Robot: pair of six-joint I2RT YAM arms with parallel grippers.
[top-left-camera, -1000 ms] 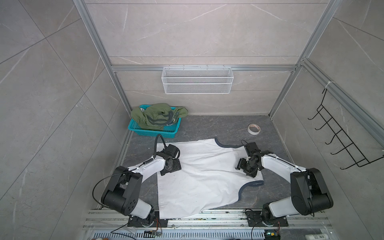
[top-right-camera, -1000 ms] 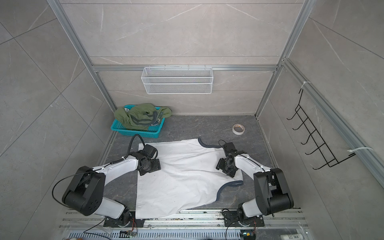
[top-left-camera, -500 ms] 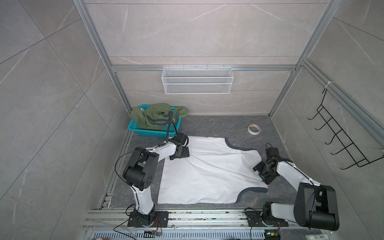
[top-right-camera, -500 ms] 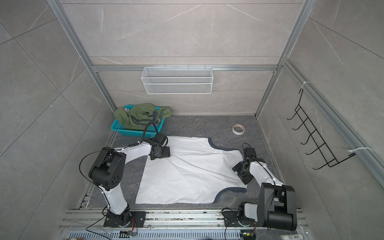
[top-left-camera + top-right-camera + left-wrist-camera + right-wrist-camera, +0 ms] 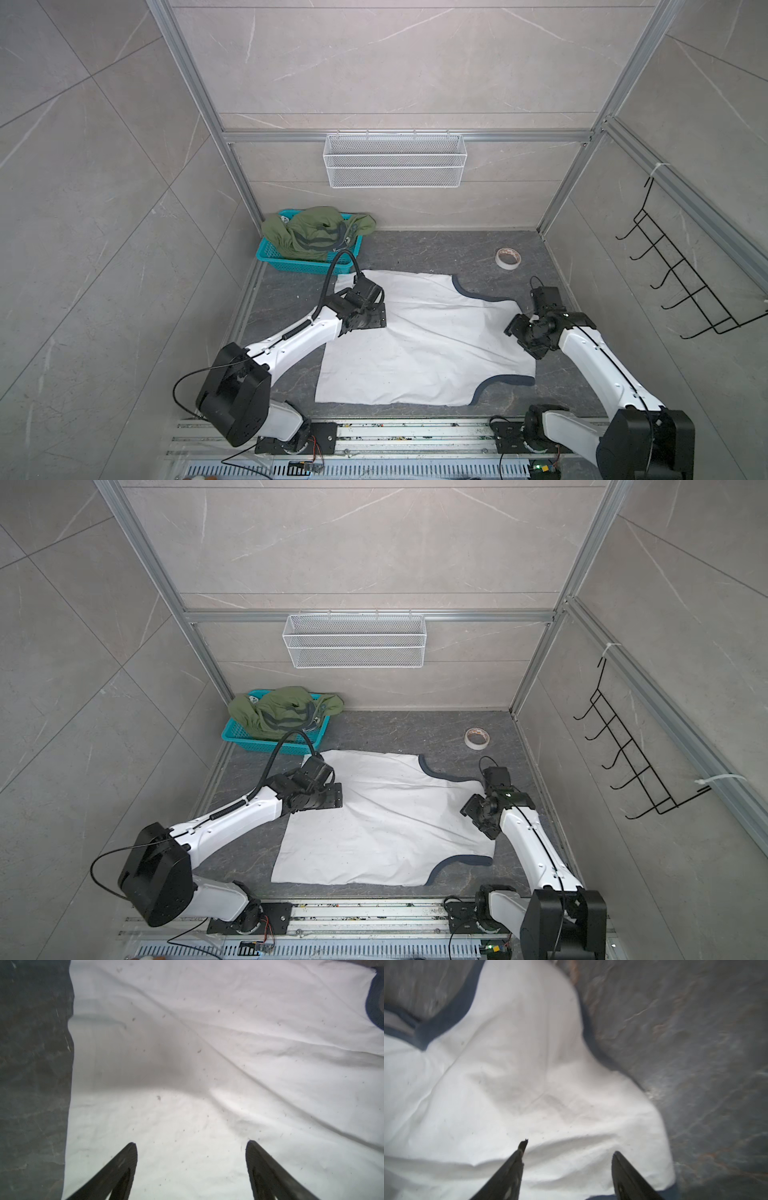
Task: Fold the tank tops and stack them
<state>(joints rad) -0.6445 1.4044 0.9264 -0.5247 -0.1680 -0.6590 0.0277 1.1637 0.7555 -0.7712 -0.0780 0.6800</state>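
Left claw (image 5: 191,1142) and right claw (image 5: 570,1146), both agape and empty, above white tank top (image 5: 428,345).

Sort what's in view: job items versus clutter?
Job:
white tank top, spread flat
olive tank top, bunched in the teal basket

Clutter:
teal basket itself
tape roll
wire shelf on the back wall

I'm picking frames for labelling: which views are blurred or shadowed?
Right wrist view: motion blur smears the white top and the floor. Left wrist view: mostly sharp, with a soft grey shadow across that top. Both top views: sharp and evenly lit.
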